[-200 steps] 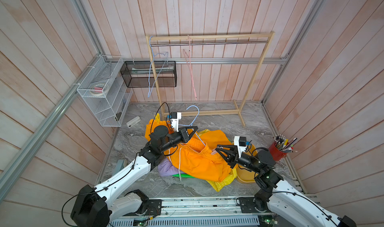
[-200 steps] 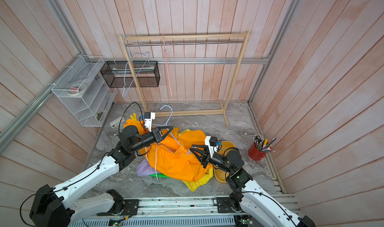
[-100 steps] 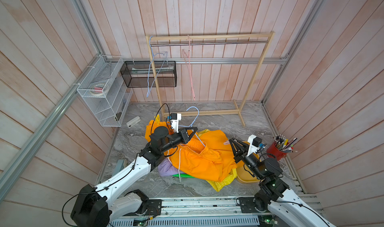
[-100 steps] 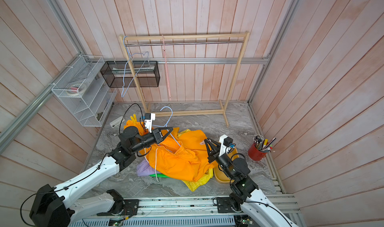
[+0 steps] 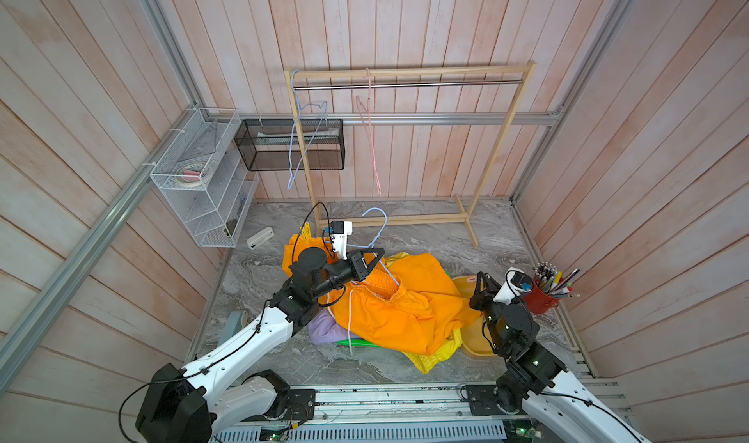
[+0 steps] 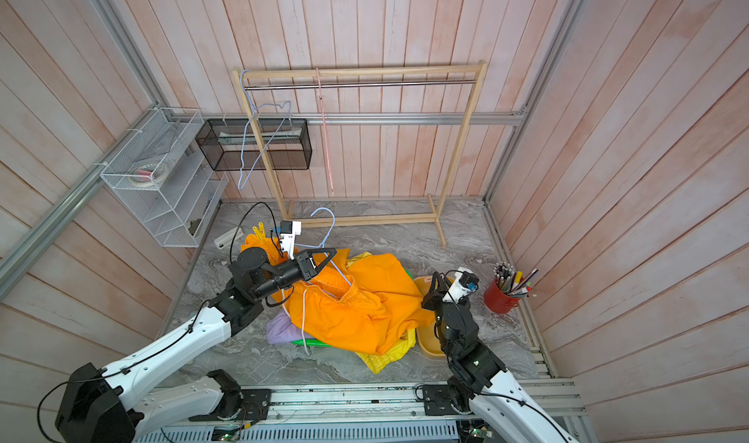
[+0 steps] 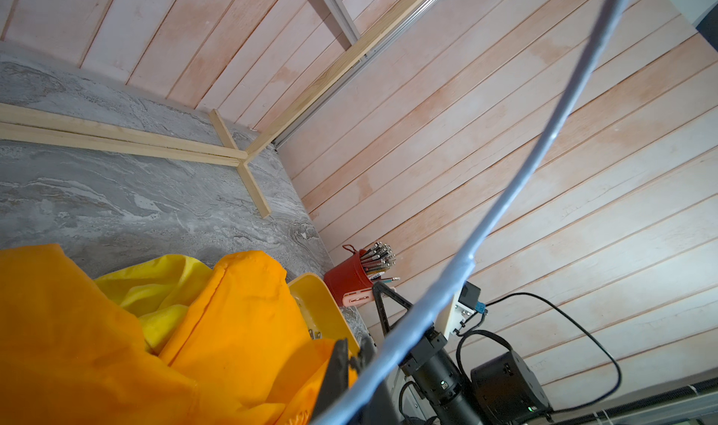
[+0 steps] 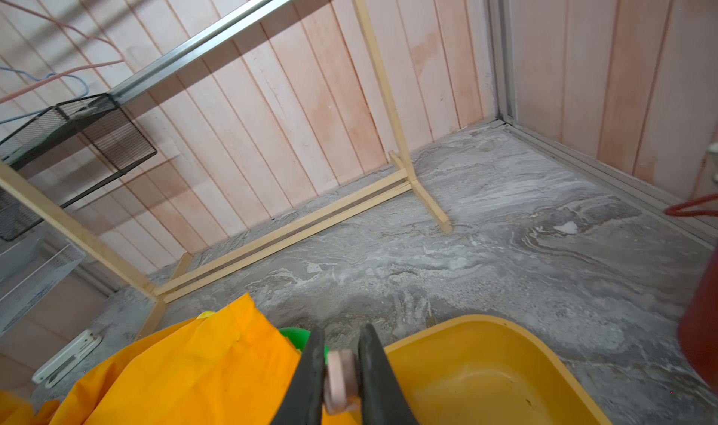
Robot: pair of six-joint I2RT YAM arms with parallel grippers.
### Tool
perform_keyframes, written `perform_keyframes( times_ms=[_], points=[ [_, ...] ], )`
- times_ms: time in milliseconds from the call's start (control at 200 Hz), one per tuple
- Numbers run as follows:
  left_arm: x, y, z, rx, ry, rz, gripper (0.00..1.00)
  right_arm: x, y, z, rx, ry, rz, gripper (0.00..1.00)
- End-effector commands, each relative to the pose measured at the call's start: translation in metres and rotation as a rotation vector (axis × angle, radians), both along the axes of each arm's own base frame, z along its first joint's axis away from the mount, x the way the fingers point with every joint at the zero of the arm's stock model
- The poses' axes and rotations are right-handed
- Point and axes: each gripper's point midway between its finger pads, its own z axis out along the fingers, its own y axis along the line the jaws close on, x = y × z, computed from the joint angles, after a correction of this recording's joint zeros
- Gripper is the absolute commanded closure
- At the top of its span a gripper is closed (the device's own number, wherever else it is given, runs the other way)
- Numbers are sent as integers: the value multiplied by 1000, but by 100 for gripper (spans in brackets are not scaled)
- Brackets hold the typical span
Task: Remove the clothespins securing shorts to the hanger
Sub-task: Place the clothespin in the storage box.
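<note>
Right pincer (image 8: 342, 341) now over tray (image 8: 466, 319), tight around half-hidden pink clothespin (image 8: 341, 378); left pincer (image 5: 375, 262) tight around hanger (image 7: 551, 135).

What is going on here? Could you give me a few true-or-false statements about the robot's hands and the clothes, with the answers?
1. The right hand grips a pale pink clothespin. True.
2. The left hand is empty. False: it is clamped on the blue hanger.
3. The orange shorts lie over the yellow shorts. True.
4. The red pen cup stands beside the left hand. False: it stands near the right hand.
</note>
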Motion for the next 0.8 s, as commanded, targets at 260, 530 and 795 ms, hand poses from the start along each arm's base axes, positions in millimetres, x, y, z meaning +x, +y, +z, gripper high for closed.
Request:
perform_keyframes(
  times_ms=[260,530,795],
  points=[
    [-4,7,8,0,-49,10,100,-8,-26,-25,103,39,-142,77],
    [-4,8,7,0,-47,14,100,-12,-24,-14,129,-19,-102,60],
    [-5,8,8,-2,-49,13,100,-15,-24,-11,156,-42,-86,50]
  ],
)
